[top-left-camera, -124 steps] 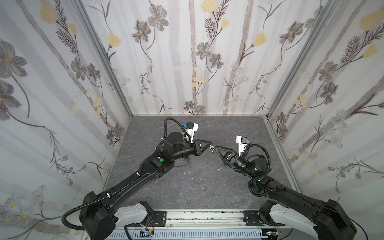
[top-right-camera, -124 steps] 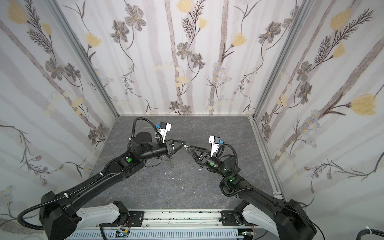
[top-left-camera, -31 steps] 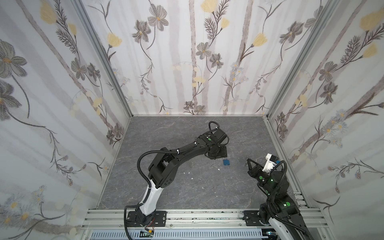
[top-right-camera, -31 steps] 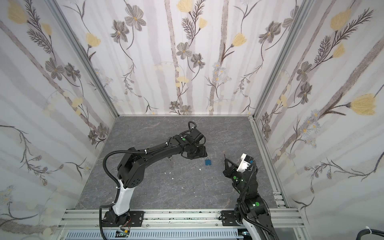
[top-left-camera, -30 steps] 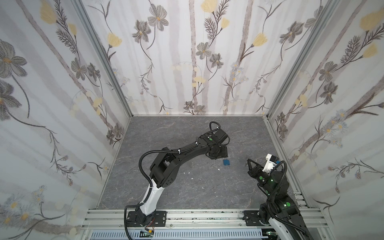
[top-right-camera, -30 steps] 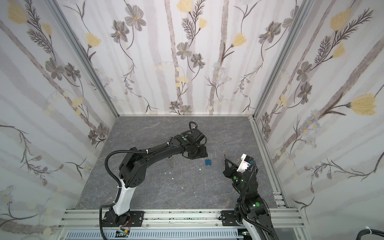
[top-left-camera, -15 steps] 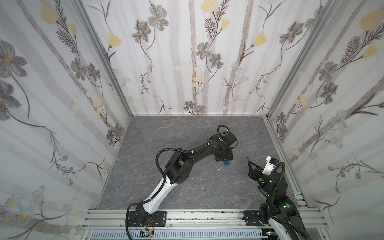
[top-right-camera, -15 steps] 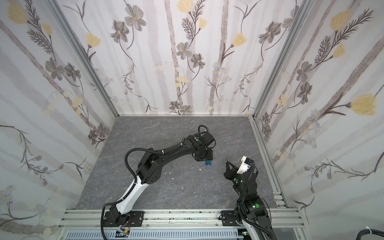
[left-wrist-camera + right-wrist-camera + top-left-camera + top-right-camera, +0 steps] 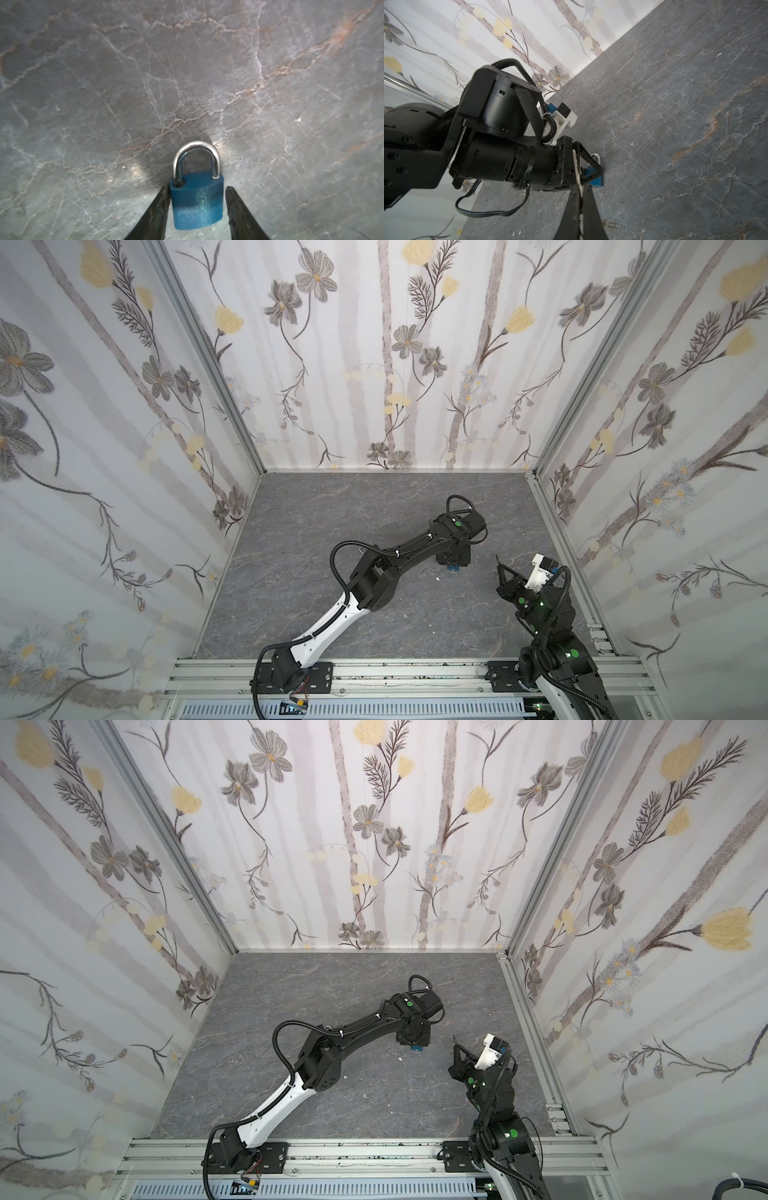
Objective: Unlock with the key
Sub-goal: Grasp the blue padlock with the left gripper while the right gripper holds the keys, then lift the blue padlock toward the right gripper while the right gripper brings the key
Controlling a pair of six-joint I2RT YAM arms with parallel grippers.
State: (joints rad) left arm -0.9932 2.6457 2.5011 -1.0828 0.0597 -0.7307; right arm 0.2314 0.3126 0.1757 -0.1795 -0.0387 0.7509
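A blue padlock [image 9: 197, 203] with a silver shackle [image 9: 196, 158] lies flat on the grey marble table [image 9: 332, 510], right of centre in both top views. My left gripper [image 9: 197, 188] is down over it and open, its jaws on either side of the lock body: one finger touches a side, the other stands a small gap off. From above, the left gripper [image 9: 453, 560] hides most of the padlock [image 9: 453, 568]. My right gripper [image 9: 583, 187] is shut on the key [image 9: 575, 164], whose blade sticks out past the fingertips. It hovers to the right of the lock, key tip [image 9: 497, 559] up.
The left arm [image 9: 386, 568] stretches diagonally across the middle of the table. Flowered walls close the back and both sides, with the right wall's metal rail [image 9: 557, 539] close to the right arm. An aluminium rail [image 9: 415, 672] runs along the front. A few white specks [image 9: 437, 579] lie on the table.
My left gripper has moved right and come down over the padlock, and its jaws have opened around the body. The right gripper with the key has also moved right and come down.
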